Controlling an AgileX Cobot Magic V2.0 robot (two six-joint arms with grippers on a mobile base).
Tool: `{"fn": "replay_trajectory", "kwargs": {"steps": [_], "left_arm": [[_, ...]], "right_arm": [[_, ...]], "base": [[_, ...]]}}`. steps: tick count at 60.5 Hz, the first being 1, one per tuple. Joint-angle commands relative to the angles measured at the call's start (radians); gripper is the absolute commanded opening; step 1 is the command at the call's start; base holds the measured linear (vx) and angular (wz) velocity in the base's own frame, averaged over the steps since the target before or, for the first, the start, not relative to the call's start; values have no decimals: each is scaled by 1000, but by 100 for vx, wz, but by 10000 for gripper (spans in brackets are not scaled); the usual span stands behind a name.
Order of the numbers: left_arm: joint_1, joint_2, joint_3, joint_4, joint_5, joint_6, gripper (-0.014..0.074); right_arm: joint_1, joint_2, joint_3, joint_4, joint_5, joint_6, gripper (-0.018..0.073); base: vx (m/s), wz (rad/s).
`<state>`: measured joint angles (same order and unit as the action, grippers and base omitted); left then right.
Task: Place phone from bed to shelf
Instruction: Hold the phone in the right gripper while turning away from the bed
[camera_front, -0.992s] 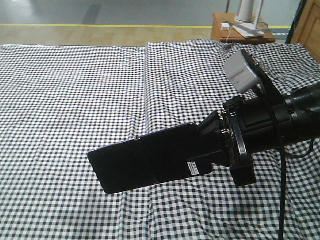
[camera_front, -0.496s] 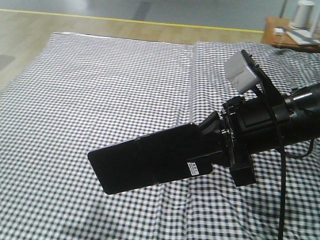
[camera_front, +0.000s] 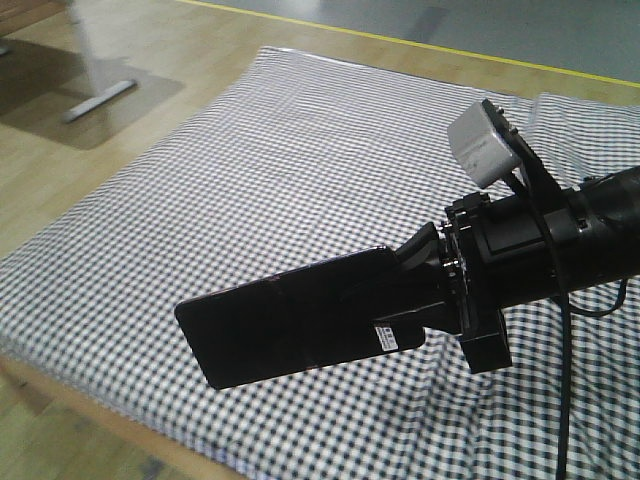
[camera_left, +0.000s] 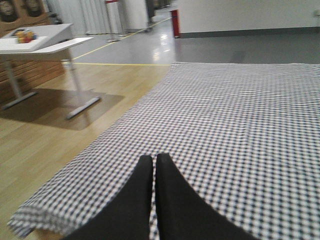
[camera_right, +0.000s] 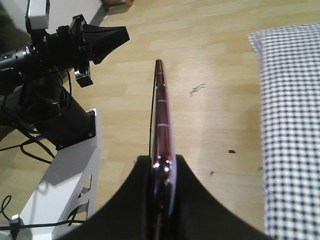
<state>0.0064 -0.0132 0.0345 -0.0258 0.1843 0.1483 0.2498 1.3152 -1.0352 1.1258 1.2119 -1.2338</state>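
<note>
We see one phone (camera_front: 290, 330) clamped in the right jaws, its near end buried between them, lifted clear of the bed (camera_front: 300, 170). Since a second ago the view has swung toward the bed's edge and the floor (camera_front: 200, 40), with the grip unchanged. The left jaws are pressed together, empty.

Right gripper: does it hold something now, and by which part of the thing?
The right gripper holds the phone by the end with the white sticker, fingers on both flat faces; the rest juts out free.
</note>
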Motion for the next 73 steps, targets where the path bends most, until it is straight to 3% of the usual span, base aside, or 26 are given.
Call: {"fn": "replay_trajectory", "kwargs": {"steps": [1, 73], "left_arm": [[-6, -11, -22, -9, -73, -6, 1], [-6, -11, -22, -9, -73, -6, 1]], "right_arm": [[2, -32, -26, 93, 75, -1, -2], [2, -32, -26, 93, 75, -1, -2]], "base": [[-16, 60], [-17, 66]]}}
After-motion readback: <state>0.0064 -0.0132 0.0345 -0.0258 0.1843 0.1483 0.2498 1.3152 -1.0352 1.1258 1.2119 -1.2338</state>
